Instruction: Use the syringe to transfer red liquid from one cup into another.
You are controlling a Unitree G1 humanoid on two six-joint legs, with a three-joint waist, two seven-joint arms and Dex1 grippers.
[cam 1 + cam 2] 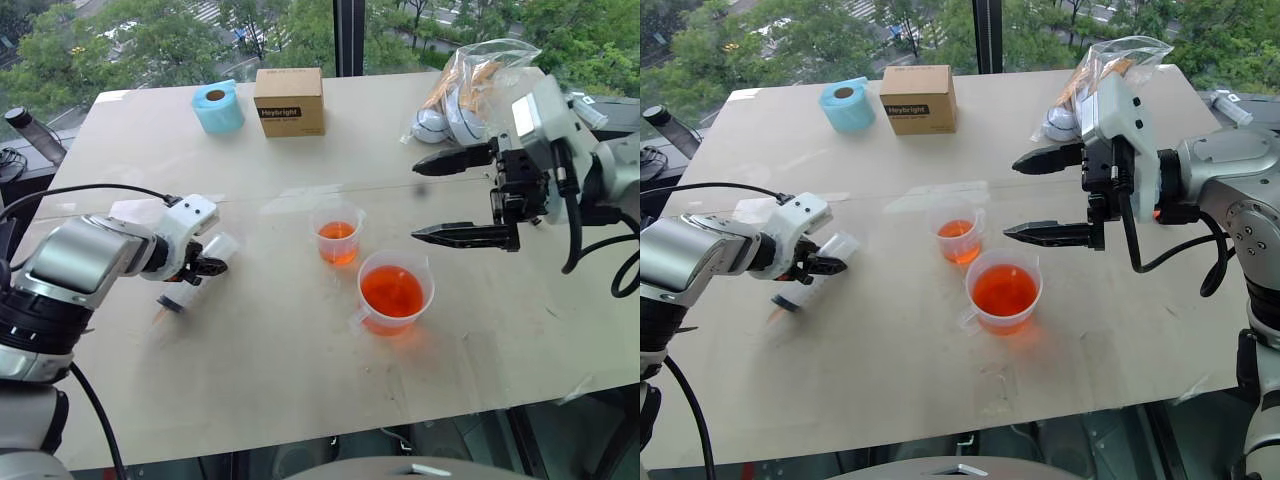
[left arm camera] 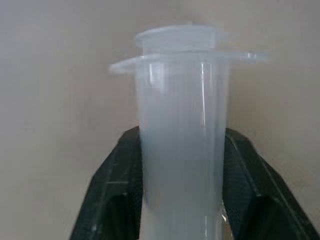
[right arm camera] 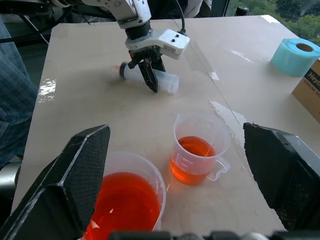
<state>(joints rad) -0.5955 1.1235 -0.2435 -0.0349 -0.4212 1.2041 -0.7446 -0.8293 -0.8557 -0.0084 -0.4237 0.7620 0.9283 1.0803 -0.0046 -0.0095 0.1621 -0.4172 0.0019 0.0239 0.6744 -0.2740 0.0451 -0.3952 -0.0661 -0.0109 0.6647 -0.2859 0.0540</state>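
Left tool gripping the syringe on the worktop

Left tool [image 1: 205, 266] is clamped on the syringe [image 1: 195, 274] barrel. Right tool [image 1: 452, 196], fully spread and empty, hovers at 3 o'clock of the cups of red liquid [image 1: 391, 291].

Setting: upper-floor test room or lab bench beside a window. Evidence: plain beige table [image 1: 300, 330] set against glazing, treetops and a street far below; two graduated plastic beakers [image 1: 392, 292] of red liquid [image 1: 391, 290]; cardboard box [image 1: 289, 101]; blue tape roll [image 1: 217, 106]; bagged sundries [image 1: 465, 90].
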